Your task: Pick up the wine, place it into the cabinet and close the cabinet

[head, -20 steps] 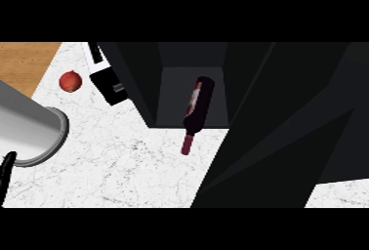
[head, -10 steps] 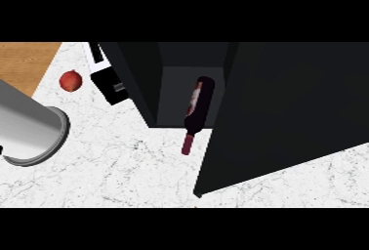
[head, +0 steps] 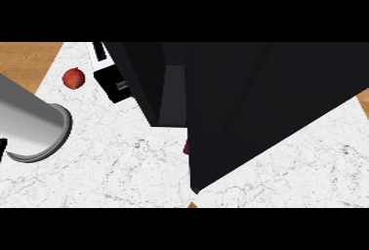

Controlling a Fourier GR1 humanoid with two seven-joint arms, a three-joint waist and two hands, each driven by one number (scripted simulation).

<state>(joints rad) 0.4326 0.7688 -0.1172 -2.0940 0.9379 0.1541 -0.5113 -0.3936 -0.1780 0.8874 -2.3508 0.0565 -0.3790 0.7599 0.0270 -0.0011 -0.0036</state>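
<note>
Item one, far left: a grey cylinder at the left edge, standing on the white marbled desk (head: 108, 166). A sliver of black at its lower left edge (head: 2, 149) is all I see of the left hand; I cannot tell how its fingers are set or whether they touch anything.

Item two, upper left: a small red fruit (head: 72, 78) resting on the desk, near the wooden strip (head: 22, 61) along the left edge.

Item three, just right of the fruit: a black boxy object (head: 115, 85) with white trim, partly hidden by the cabinet.

Item four, centre to right: the black cabinet (head: 166, 83), its door (head: 267, 107) a large dark panel sweeping down to a point near the lower edge.

Item five: the wine (head: 186, 146), only a small dark-red sliver at the door's left edge, the rest hidden. I cannot tell its long axis or heading.

Right hand: I do not see it.
</note>
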